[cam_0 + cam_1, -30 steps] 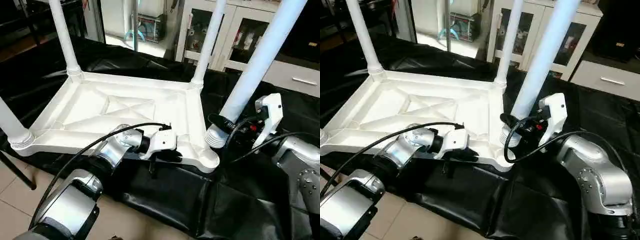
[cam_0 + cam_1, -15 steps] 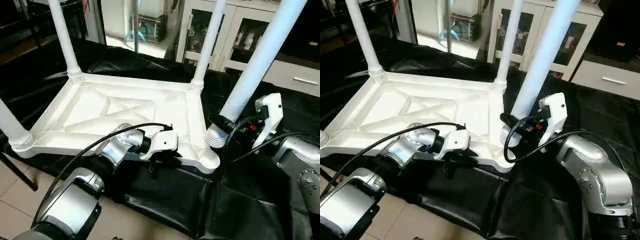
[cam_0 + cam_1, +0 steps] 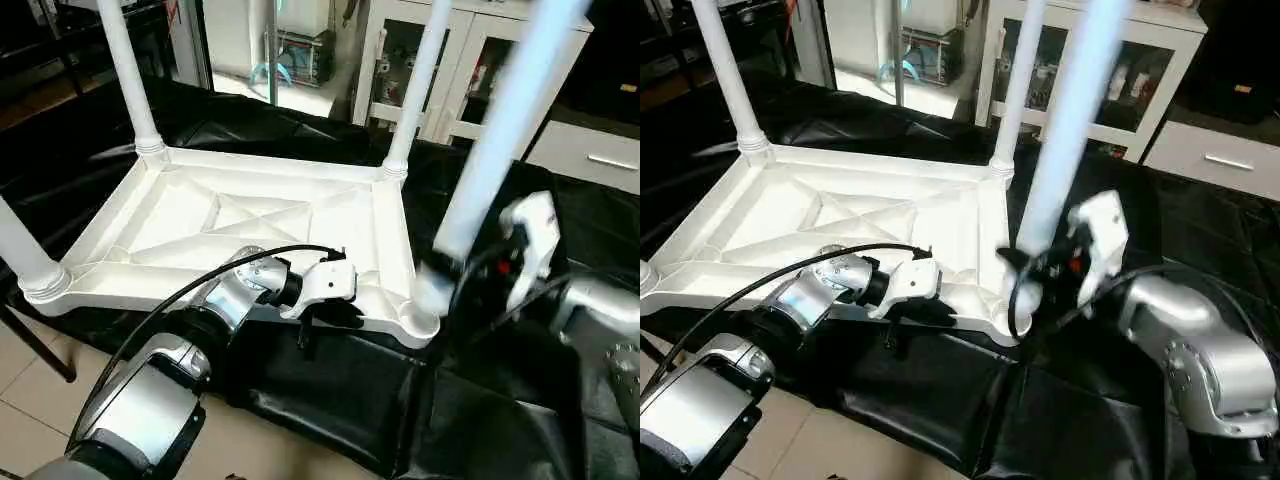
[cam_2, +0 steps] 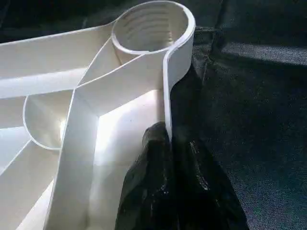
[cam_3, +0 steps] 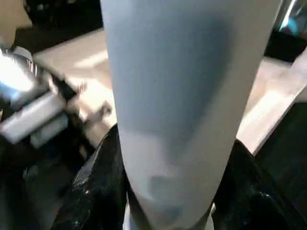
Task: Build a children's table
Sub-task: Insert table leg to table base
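Two grips: left fingers [image 4: 158,191] pinching tabletop [image 3: 250,215] rim; right fingers [image 5: 91,191] clamping leg [image 3: 490,150].

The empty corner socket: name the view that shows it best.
The left wrist view: the empty corner socket opens toward the camera, its ribbed inner wall visible, beyond the left gripper pinching the tabletop rim. The eye views show it small, beside the leg in the right gripper.

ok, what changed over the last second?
The right hand has swung the fourth leg more upright, its ribbed end moving toward the empty near corner socket. The left hand stays shut on the tabletop rim; three legs remain seated.
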